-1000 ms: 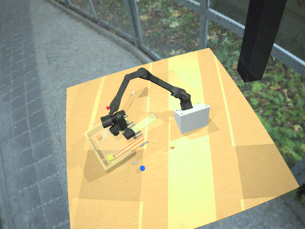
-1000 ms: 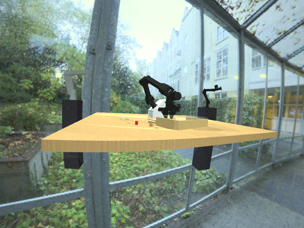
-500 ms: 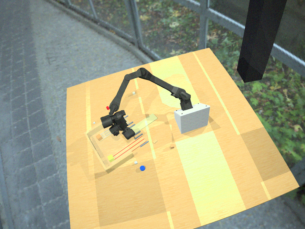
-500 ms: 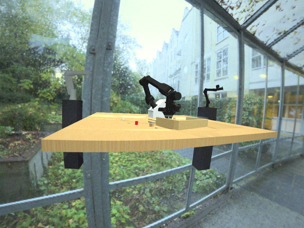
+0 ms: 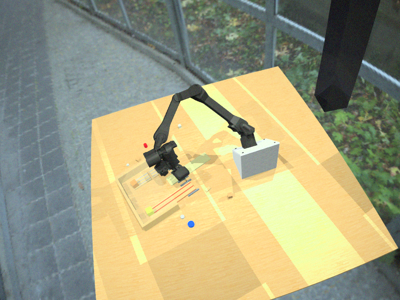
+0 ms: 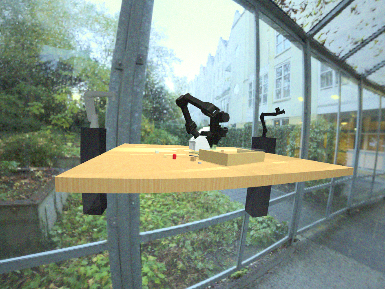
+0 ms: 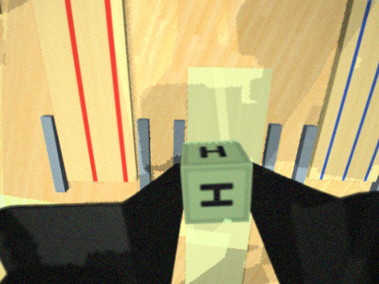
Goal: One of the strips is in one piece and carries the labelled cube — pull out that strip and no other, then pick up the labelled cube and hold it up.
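Green H cube (image 6: 214,146) (image 7: 217,192), gripped between the pincer's (image 6: 213,146) (image 7: 217,188) fingers, above the pale green strip (image 5: 201,162) (image 7: 229,104)
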Robot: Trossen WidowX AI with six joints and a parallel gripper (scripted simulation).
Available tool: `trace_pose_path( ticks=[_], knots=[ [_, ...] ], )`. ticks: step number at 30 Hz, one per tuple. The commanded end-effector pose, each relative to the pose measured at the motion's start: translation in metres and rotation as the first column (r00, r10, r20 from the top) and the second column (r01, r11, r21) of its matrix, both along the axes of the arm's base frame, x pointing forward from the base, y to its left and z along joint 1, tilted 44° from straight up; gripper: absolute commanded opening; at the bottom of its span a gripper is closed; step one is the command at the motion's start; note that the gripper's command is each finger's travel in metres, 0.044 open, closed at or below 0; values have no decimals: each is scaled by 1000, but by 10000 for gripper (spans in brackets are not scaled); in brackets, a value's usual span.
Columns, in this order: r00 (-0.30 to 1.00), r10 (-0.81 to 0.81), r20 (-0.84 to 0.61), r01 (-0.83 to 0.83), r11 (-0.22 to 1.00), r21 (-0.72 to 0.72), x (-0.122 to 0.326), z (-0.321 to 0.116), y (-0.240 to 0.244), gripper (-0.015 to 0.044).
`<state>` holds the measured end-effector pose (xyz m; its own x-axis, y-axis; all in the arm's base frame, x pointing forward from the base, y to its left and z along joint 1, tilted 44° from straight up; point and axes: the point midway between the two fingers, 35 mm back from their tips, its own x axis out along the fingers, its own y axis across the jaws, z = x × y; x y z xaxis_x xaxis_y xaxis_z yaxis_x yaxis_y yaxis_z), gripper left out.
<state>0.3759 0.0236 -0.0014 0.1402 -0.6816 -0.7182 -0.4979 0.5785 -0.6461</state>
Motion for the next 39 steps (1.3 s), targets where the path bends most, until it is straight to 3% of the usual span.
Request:
trace_pose_path(
  ticks=[1,21,39],
  knots=[
    [1000,-7,-1,7,1000,1,-17,5,2,0],
    [1000,-7,-4,7,1000,1,-72,1,-4,0],
    [1000,-7,-5,7,1000,2,-77,27,20,0]
  ],
)
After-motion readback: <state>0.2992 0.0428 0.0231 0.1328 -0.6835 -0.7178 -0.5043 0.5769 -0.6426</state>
